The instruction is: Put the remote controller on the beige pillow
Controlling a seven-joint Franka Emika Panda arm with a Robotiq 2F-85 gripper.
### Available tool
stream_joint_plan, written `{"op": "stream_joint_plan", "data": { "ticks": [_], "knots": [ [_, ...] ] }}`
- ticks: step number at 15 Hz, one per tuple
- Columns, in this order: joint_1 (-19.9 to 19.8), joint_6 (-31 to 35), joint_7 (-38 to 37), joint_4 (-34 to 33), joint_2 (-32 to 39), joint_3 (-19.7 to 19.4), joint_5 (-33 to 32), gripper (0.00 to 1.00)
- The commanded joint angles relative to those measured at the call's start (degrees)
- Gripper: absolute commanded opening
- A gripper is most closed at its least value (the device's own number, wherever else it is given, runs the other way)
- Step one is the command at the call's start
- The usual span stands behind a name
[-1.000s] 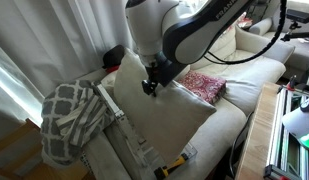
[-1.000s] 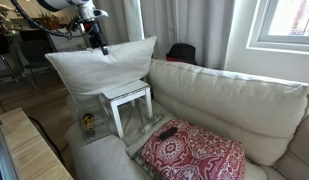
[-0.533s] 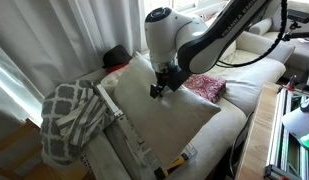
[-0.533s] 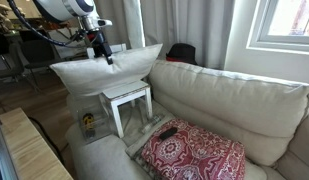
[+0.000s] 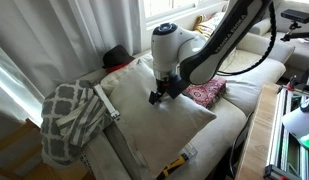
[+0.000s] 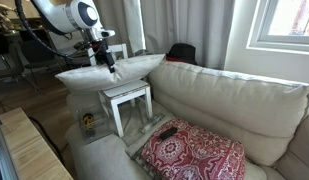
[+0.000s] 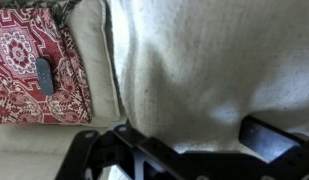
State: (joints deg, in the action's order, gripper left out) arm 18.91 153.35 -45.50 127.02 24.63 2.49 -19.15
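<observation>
The beige pillow (image 5: 169, 118) lies tilted over the sofa arm and a small white table, and it shows as a flattened slab (image 6: 114, 68) from the other side. My gripper (image 5: 156, 97) (image 6: 109, 64) is open and presses down on the pillow's top face. In the wrist view the pillow (image 7: 204, 70) fills the space between the spread fingers of the gripper (image 7: 179, 148), which grip nothing. The remote controller (image 6: 167, 132) (image 7: 44, 73), a slim dark bar, rests on the red patterned pillow (image 6: 194, 152) on the sofa seat, well apart from the gripper.
A grey-and-white lattice blanket (image 5: 69, 115) hangs at the sofa's end. The small white table (image 6: 128, 98) stands under the beige pillow. A black object (image 6: 181, 52) sits on the sofa back (image 6: 234, 95). Curtains and a window run behind. A wooden surface (image 6: 29, 150) lies nearby.
My gripper has moved down and toward the sofa seat. The beige pillow under it has tipped a little flatter. The remote has not moved.
</observation>
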Motion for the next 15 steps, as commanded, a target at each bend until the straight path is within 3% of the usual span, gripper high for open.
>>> {"op": "stream_joint_plan", "data": {
  "ticks": [1,9,15],
  "knots": [
    [-0.02,-1.82,5.65,-2.1,1.45,1.0,3.54,1.0],
    [-1.87,-16.33,15.07,2.41,-8.0,2.52,12.97,1.0],
    [-1.1,-20.29,14.28,1.42,-13.33,4.18,12.04,1.0]
  ]
}}
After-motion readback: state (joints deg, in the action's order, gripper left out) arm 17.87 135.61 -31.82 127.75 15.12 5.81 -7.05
